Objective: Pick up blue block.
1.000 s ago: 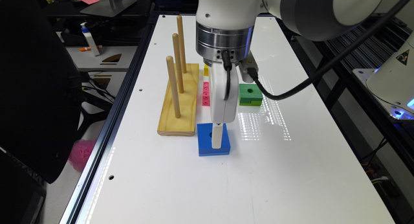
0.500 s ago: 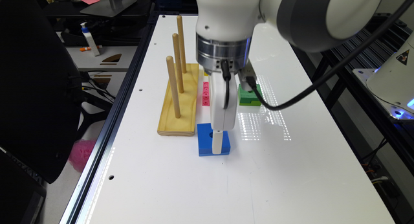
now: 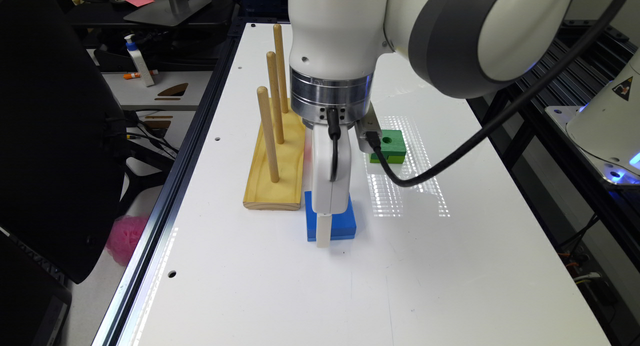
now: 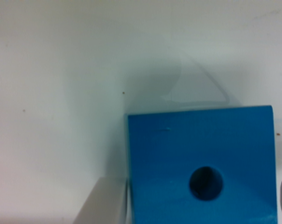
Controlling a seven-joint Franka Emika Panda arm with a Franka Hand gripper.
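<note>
Table: white top [image 3: 450,266], lit glare patch mid-frame
Blue block [image 3: 342,223]: lower centre, lying flat
Gripper [image 3: 324,238]: spread, fingers [image 4: 101,205] straddling the block
Room: black chair [image 3: 55,136], left edge

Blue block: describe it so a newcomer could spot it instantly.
On the white table, find the wooden peg board. The blue block lies at its near corner, under the gripper. It is flat and square with a round centre hole, bigger than the green block.

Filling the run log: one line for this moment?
phase: grasp approach | tool: astride blue block, fingers either side | block: on table
</note>
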